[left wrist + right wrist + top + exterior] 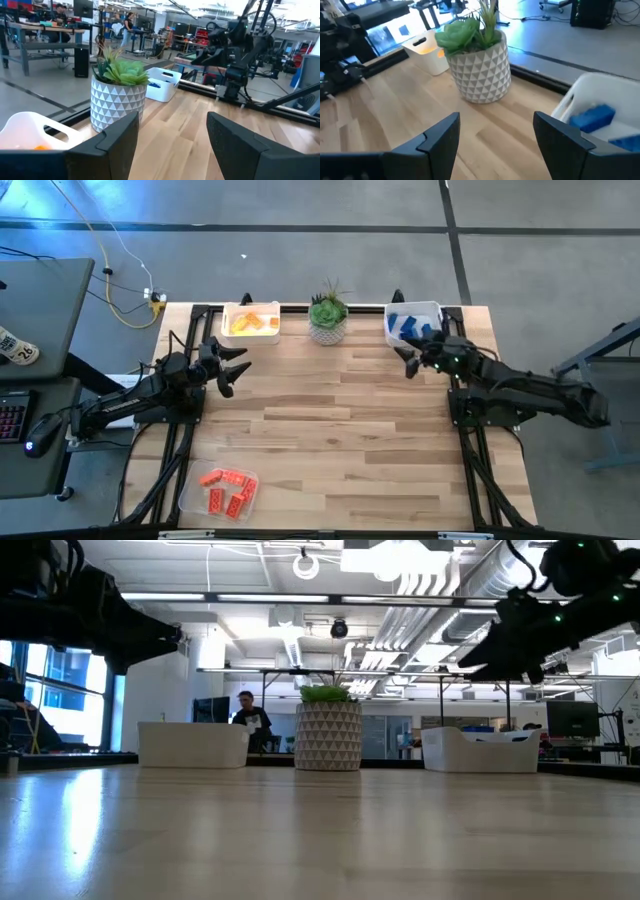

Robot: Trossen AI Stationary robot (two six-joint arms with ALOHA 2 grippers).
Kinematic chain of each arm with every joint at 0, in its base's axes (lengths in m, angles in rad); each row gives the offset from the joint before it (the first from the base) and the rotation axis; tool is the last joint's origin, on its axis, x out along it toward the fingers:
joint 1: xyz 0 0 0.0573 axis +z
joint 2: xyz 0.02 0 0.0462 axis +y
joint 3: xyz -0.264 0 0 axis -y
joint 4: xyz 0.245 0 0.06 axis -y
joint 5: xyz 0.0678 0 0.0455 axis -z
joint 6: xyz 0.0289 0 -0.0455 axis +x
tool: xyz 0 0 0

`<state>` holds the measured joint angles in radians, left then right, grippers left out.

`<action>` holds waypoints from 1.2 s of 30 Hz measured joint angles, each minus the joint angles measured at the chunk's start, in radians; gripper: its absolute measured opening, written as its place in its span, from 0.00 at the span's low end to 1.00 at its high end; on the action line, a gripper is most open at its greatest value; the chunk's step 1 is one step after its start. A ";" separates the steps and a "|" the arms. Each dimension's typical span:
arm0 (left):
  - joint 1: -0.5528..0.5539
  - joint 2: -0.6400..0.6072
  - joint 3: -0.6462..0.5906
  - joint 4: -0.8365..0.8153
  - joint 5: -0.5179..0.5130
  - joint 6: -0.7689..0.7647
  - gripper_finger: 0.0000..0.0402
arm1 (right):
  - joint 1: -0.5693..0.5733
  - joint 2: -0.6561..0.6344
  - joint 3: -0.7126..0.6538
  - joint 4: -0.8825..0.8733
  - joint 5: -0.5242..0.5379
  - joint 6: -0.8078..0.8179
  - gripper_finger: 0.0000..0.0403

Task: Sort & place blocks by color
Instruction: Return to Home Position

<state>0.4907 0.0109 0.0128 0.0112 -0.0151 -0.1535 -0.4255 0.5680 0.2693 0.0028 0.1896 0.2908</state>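
The blocks lie sorted in two white trays and a clear one. Yellow-orange blocks (250, 323) fill the far-left tray (228, 313), blue blocks (405, 323) the far-right tray (430, 308), and red-orange blocks (226, 489) the tray (190, 498) near the front left edge. My left gripper (237, 366) stands open above the table's left side, near the yellow tray, with nothing between its fingers. My right gripper (412, 359) stands open just in front of the blue tray, also with nothing in it. In the right wrist view a blue block (592, 117) shows inside its tray (585, 85).
A green plant in a white patterned pot (328, 318) stands at the far edge between the two far trays. The wooden tabletop (340, 440) stretches between the arms. A desk with a keyboard (12, 415) is off the table's left; a person (250, 720) sits in the room behind.
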 joint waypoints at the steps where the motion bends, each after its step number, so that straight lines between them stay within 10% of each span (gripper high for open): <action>1: 0.000 0.000 0.000 0.000 0.000 0.000 0.56 | 0.000 -0.029 -0.023 0.001 -0.002 0.006 0.59; 25: 0.000 0.000 0.001 0.000 0.000 0.000 0.56 | 0.000 -0.559 -0.157 -0.336 -0.070 0.050 0.59; 36: 0.000 0.001 0.001 0.001 0.003 0.000 0.56 | 0.003 -0.562 -0.153 -0.372 -0.068 0.096 0.59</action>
<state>0.4904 0.0120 0.0135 0.0120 -0.0120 -0.1535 -0.4225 0.0059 0.1162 -0.3695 0.1215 0.3868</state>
